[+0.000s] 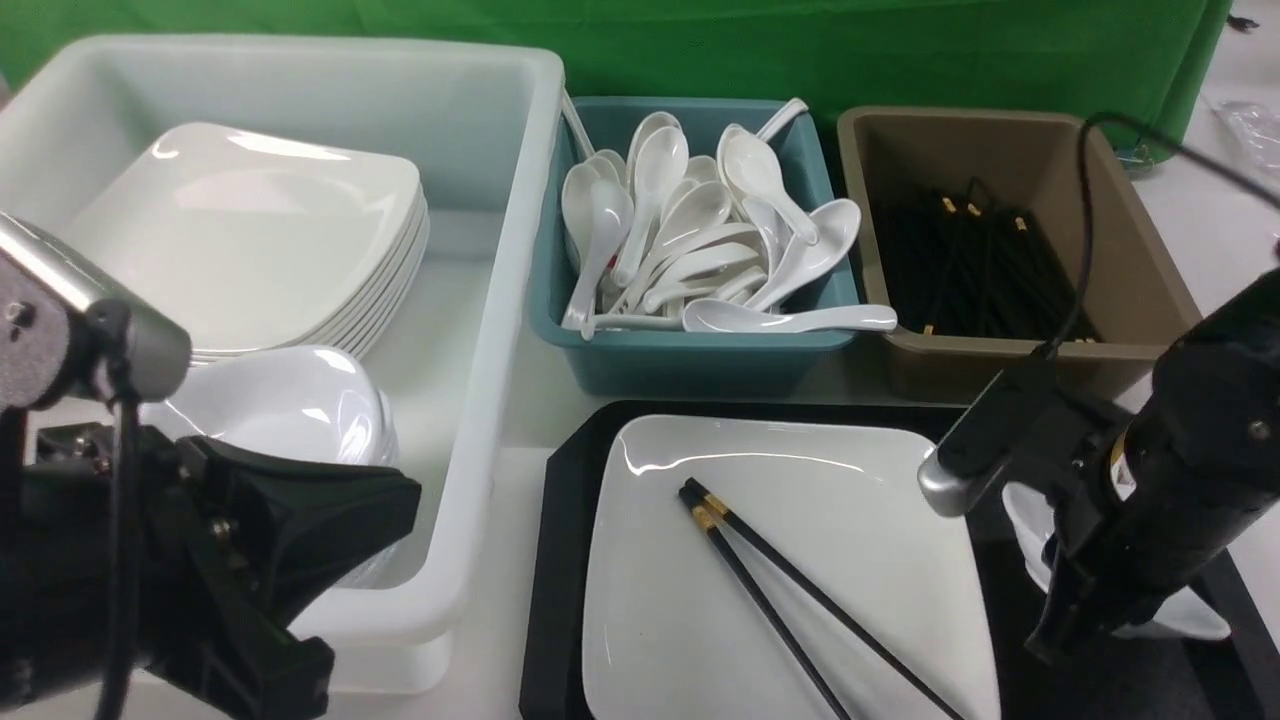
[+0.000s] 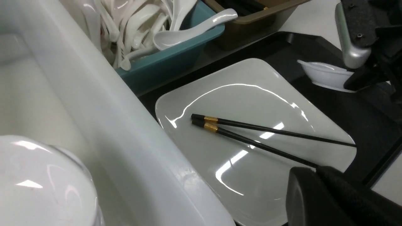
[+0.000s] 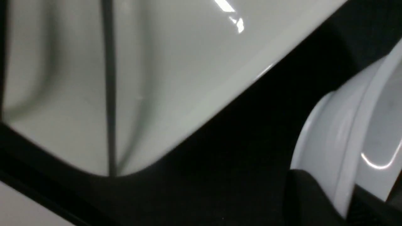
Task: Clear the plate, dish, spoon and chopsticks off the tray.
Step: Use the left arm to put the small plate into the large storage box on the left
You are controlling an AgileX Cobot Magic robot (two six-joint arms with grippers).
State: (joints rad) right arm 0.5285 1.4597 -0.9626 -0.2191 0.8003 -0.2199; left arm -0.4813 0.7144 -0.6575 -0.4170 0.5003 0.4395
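Note:
The black tray (image 1: 560, 560) holds the large white plate (image 1: 850, 500), with the black chopsticks (image 1: 800, 578) lying across it. The small white dish (image 1: 1180, 612) is held tilted just over the tray's right side. My right gripper (image 1: 1055, 635) holds it. In the right wrist view the dish's rim (image 3: 345, 131) stands between the jaws, which are shut on it (image 3: 345, 204). My left gripper (image 1: 400, 495) is shut and empty above the white bin's near end, and its closed tips (image 2: 314, 171) show over the plate (image 2: 251, 94). No spoon shows on the tray.
A white bin (image 1: 500, 300) on the left holds a stack of plates (image 1: 260, 230) and stacked dishes (image 1: 290, 400). A teal bin (image 1: 690, 360) full of spoons (image 1: 700, 250) and a brown bin (image 1: 1130, 250) with chopsticks (image 1: 980, 270) stand behind the tray.

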